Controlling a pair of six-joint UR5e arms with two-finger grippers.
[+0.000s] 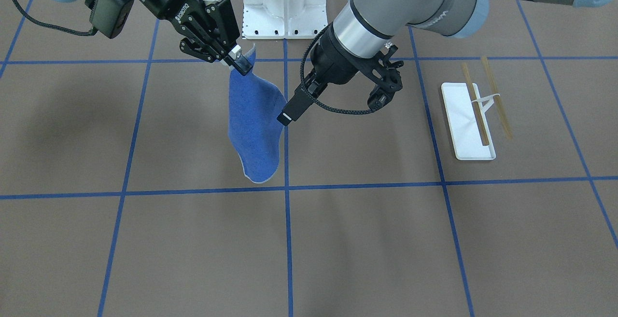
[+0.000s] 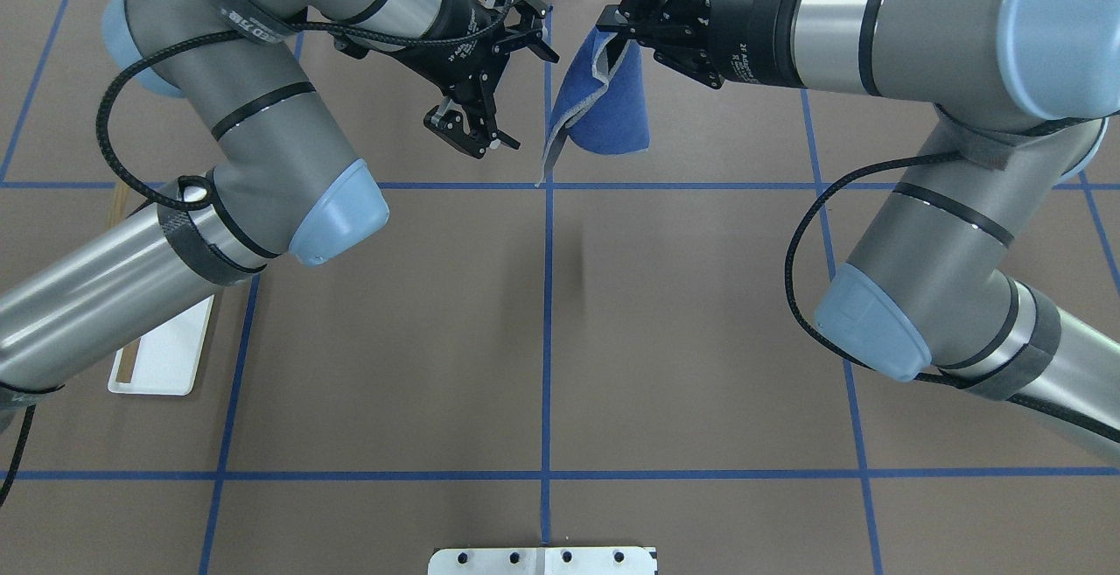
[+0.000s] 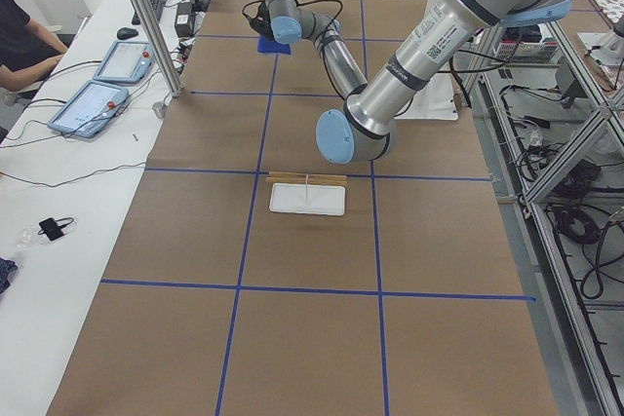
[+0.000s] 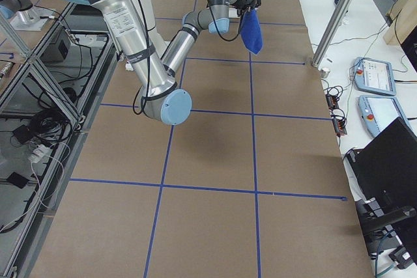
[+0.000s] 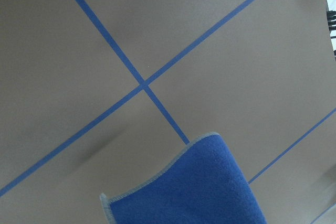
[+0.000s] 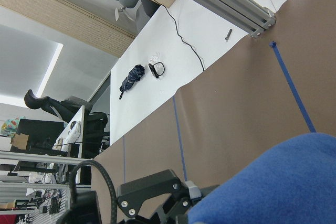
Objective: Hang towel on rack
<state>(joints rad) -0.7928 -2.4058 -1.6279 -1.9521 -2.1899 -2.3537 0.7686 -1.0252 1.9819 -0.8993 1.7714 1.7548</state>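
Observation:
The royal-blue towel (image 1: 256, 124) hangs in the air from one top corner, its lower end well above the table. My right gripper (image 1: 240, 63) is shut on that corner; it also shows in the overhead view (image 2: 612, 32), with the towel (image 2: 612, 111) below it. My left gripper (image 1: 393, 85) is open and empty, a little to the side of the towel, not touching it. The rack (image 1: 468, 124), a white tray base with two tan rods, stands apart on my left side. In the overhead view my left arm partly hides the rack (image 2: 166, 356). The left wrist view shows the towel's lower end (image 5: 199, 187).
The large white bolted pedestal (image 1: 284, 3) stands at the robot's edge of the table, behind the towel. Blue tape lines grid the brown table. An operator and tablets (image 3: 97, 104) are at a side bench beyond the table's far edge.

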